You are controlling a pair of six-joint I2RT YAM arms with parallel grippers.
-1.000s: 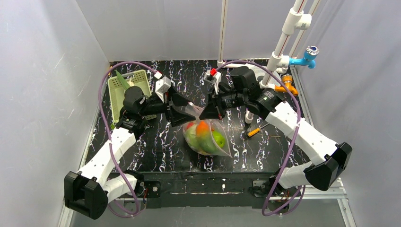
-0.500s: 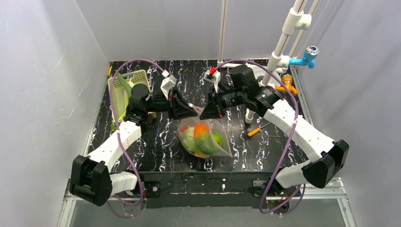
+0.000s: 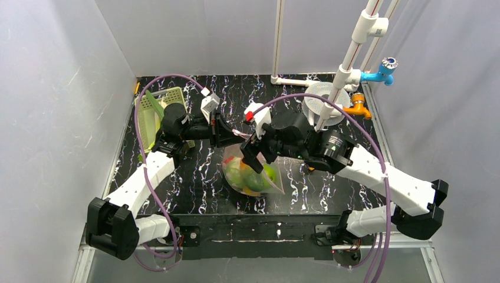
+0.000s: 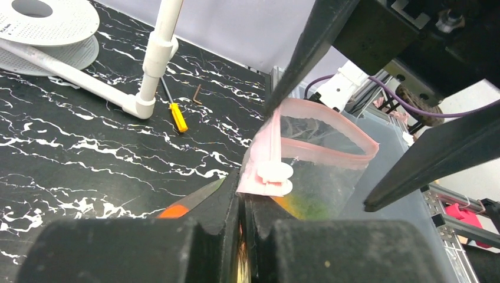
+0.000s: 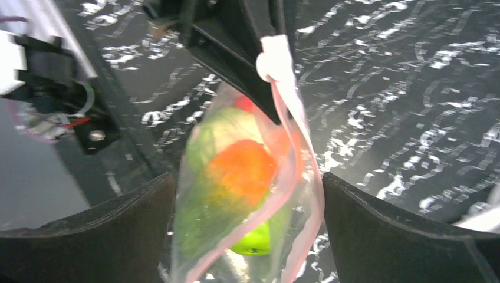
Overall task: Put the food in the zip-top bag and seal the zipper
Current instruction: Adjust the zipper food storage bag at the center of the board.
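Even bright light, blurred right-wrist view

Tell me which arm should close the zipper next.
Right. The left gripper is shut on one end of the thin pinkish zipper strip, anchoring the clear dotted plastic bag; the right gripper is open, straddling the gaping mouth.
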